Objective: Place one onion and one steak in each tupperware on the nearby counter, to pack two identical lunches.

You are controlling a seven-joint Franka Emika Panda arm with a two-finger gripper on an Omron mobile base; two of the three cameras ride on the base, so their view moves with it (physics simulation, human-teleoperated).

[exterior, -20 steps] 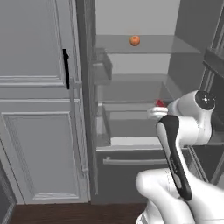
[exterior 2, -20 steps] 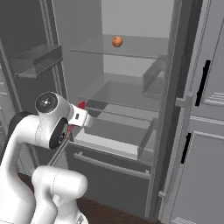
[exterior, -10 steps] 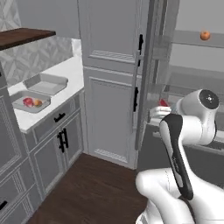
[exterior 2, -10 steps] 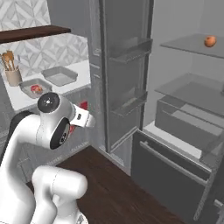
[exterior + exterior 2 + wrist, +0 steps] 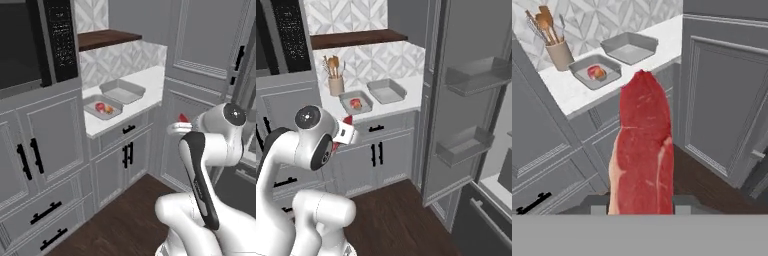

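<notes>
The gripper [image 5: 641, 210] is clenched on a raw steak [image 5: 643, 150], carried upright and well apart from the counter [image 5: 572, 92]. There one tupperware [image 5: 594, 71] holds food already, so the steak probably belongs in the empty tupperware [image 5: 630, 47] beside it.

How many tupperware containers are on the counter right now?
2. One tupperware sits beside the utensil holder and already holds food. The other tupperware lies just past it, toward the fridge side of the counter, looking empty.
</notes>
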